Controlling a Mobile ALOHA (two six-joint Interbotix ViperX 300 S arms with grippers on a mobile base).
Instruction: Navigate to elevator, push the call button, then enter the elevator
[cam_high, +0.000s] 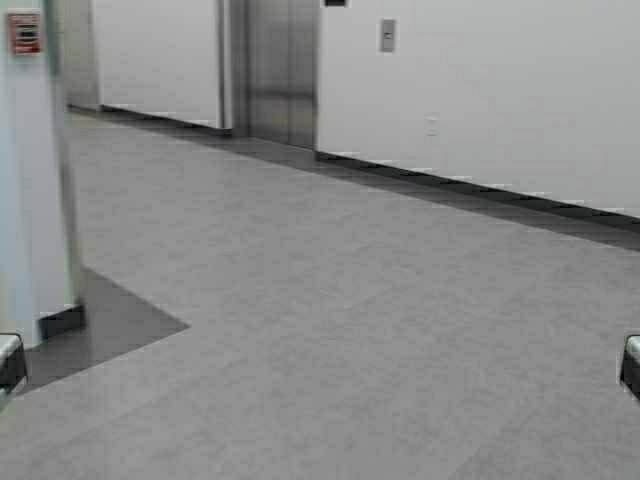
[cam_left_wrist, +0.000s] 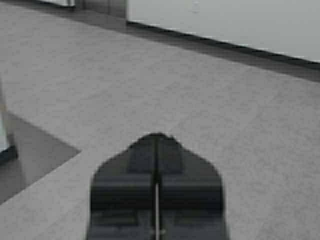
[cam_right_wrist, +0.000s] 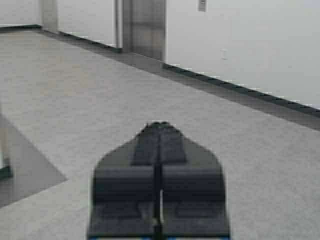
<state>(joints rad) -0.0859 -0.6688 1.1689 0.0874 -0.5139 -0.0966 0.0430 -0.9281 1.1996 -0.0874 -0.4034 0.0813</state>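
At the near left, a white column (cam_high: 35, 180) with a red wall sign (cam_high: 24, 33) juts into the hall, a darker patch of floor (cam_high: 110, 325) at its foot. Farther along, the elevator (cam_high: 283, 70) stands in the far white wall (cam_high: 500, 100), its steel doors shut. Just right of it hangs the call button (cam_high: 387, 35), with a smaller white plate (cam_high: 431, 126) lower down and a dark baseboard (cam_high: 480, 185) running along the wall. Open grey floor (cam_high: 350, 320) lies between the robot and the doors. Down low, the left gripper (cam_left_wrist: 157, 137) has its fingers pressed together above the floor; the right gripper (cam_right_wrist: 159, 125) is likewise closed on nothing.
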